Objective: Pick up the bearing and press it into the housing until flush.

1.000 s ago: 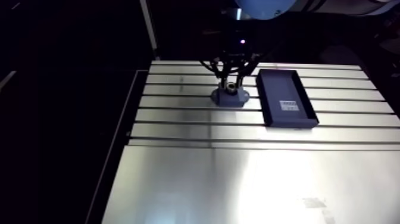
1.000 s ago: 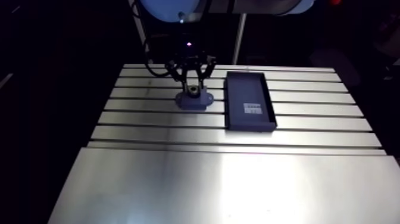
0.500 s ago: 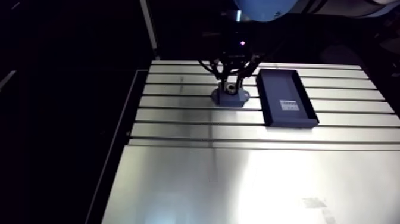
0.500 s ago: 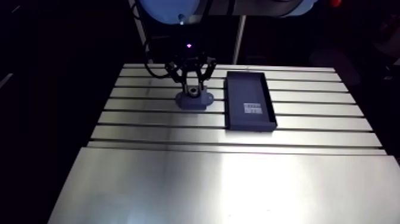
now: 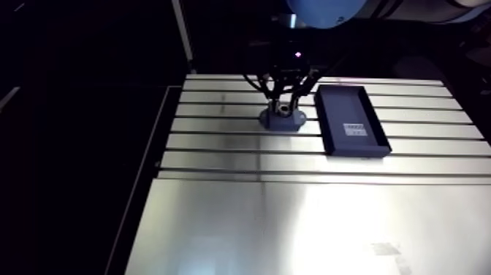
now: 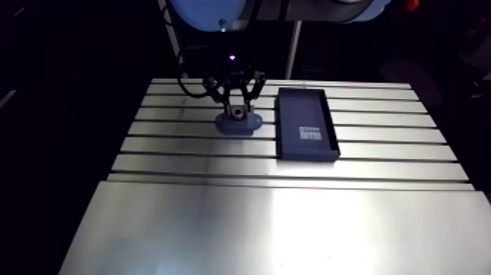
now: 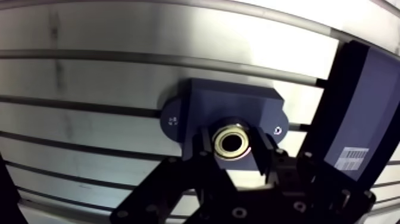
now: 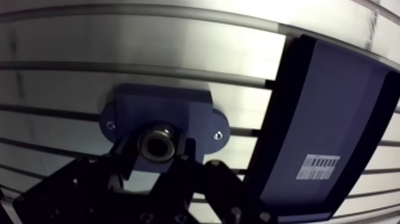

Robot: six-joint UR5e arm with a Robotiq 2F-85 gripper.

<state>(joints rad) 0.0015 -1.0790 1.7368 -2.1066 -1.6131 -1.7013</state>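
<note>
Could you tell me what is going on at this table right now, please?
The robot arm's hand is shut on the bearing, a small metal ring, and holds it right at the dark blue housing on the slotted table. In the wrist view the ring sits over the housing's middle, between the two fingers. Whether it is pressed in flush cannot be told. A dark tray with a white label lies beside the housing.
</note>
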